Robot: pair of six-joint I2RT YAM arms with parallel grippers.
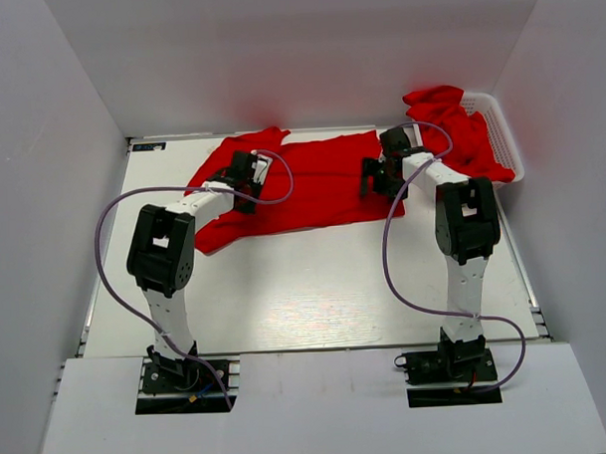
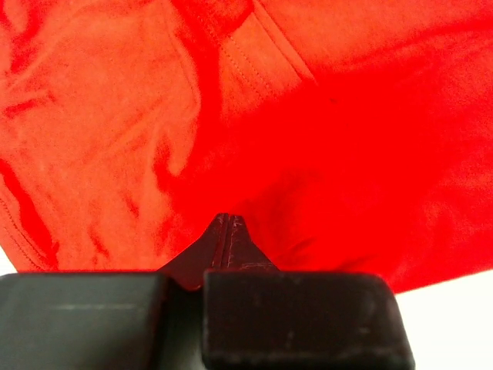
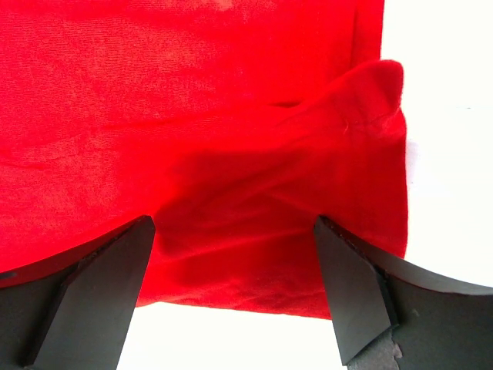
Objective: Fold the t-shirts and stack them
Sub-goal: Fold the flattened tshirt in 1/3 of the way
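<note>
A bright red t-shirt (image 1: 322,186) lies spread across the back of the white table, its left part rumpled. My left gripper (image 1: 249,175) is over the shirt's left shoulder area. In the left wrist view it (image 2: 229,220) is shut, its tips together right at the red cloth (image 2: 115,116); no cloth shows between them. My right gripper (image 1: 375,175) is at the shirt's right edge. In the right wrist view it (image 3: 233,225) is open, its fingers either side of a raised fold of cloth (image 3: 254,193) near the hem. More red t-shirts (image 1: 451,122) are heaped in the basket.
A white plastic lattice basket (image 1: 506,140) stands at the back right against the wall, just right of my right arm. White walls enclose the table on three sides. Bare white tabletop (image 1: 305,287) stretches between the shirt and the arm bases.
</note>
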